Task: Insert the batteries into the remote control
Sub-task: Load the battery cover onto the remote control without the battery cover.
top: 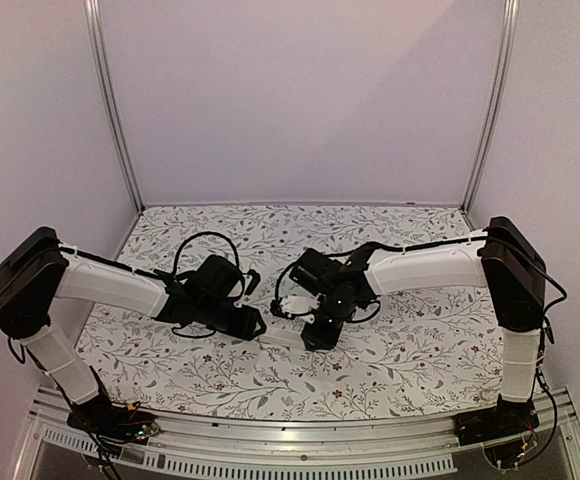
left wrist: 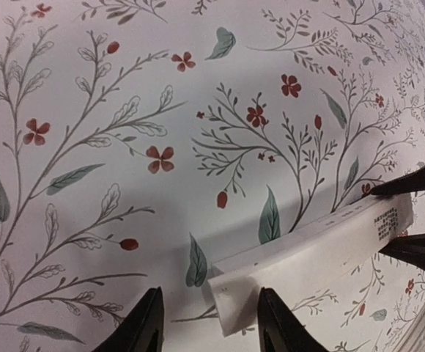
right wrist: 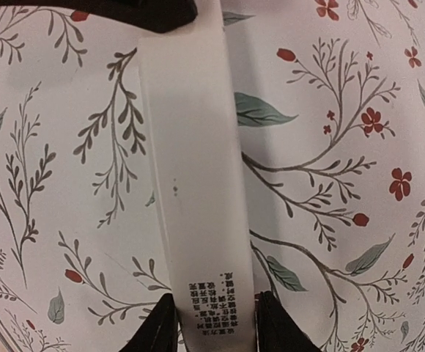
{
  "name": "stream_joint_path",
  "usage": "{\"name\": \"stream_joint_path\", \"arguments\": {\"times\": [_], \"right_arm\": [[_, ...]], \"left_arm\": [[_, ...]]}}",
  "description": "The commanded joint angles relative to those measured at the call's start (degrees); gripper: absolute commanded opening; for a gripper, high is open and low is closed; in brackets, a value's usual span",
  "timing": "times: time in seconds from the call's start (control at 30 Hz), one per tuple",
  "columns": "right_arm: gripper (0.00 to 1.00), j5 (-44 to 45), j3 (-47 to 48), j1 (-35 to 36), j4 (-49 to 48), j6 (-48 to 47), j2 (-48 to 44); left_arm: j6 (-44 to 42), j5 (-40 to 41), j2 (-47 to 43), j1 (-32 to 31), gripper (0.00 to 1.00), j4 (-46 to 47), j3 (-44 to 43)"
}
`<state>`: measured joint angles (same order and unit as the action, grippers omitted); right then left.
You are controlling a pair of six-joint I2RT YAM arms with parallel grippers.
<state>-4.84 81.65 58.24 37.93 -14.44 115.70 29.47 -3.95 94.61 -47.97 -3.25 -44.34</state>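
Two arms meet over the middle of the flower-patterned table. Between them is the remote control, a slim white bar with a block of small print facing up; I cannot tell whether it rests on the table or sits just above it. The right gripper is open around the printed end, a finger beside each long edge. The left gripper is spread at the other end, one finger against the remote's edge and the other clear of it.
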Motion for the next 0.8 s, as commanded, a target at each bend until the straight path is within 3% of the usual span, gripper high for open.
{"name": "stream_joint_path", "arguments": {"times": [0.0, 0.4, 0.57, 0.77], "right_arm": [[0.37, 1.4, -0.9, 0.7, 1.1, -0.4, -2.4], [0.34, 4.4, -0.9, 1.8, 1.4, -1.1, -2.5], [0.43, 4.5, -1.0, 2.3, 1.7, -1.3, -2.7], [0.37, 6.7, -0.8, 2.6, 1.5, -1.0, -2.6]], "left_arm": [[0.2, 1.2, -1.0, -0.6, 0.45, -2.8, 0.8], [0.8, 1.8, -3.6, -0.4, 0.45, -2.5, 2.0], [1.1, 1.8, -3.9, -0.3, 0.46, -2.1, 2.2], [1.2, 1.7, -4.1, -0.2, 0.46, -1.9, 2.2]]}}
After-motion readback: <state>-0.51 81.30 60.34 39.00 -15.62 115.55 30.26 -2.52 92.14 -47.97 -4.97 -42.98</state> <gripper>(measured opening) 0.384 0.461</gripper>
